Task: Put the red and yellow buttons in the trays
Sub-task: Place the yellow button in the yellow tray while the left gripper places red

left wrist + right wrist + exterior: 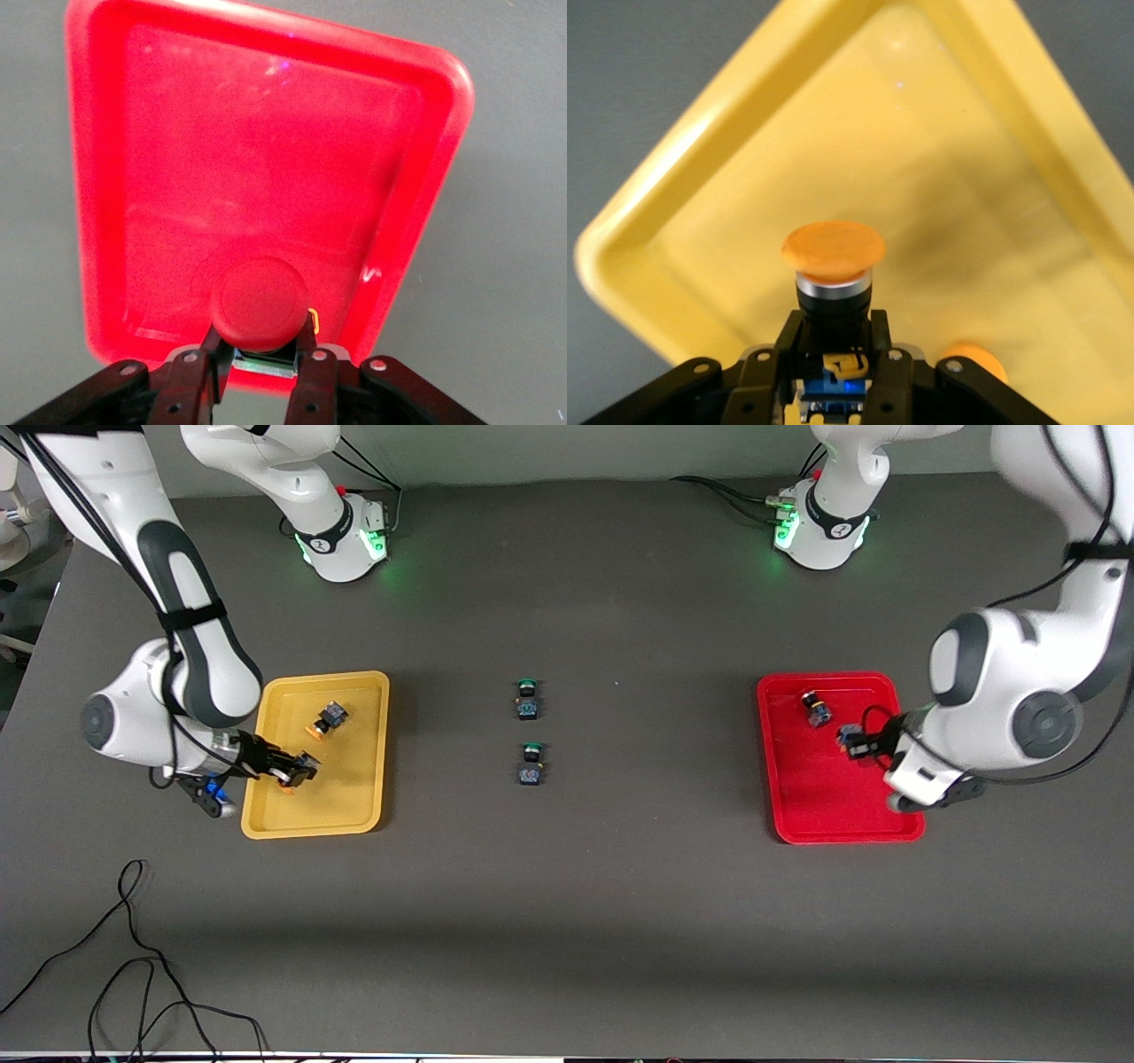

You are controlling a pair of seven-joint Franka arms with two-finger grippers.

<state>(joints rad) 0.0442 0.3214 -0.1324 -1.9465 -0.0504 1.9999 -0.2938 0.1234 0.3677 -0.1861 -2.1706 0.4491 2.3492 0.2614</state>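
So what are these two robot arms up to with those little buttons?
They are sorting buttons by colour. The right gripper holds a yellow button over the yellow tray, where another yellow button already lies. The left gripper holds a red button over the red tray, which has one red button inside.

Both arms [190,646] are glossy white with dark grey joint bands and round grey caps at the elbows. Black cables run along the links, strapped down with black bands. Each white base [341,536] glows green at its foot and carries a small red button. The fingers [190,390] are matte black, angular, dotted with silver screw heads at about 6 o'clock in both wrist views.
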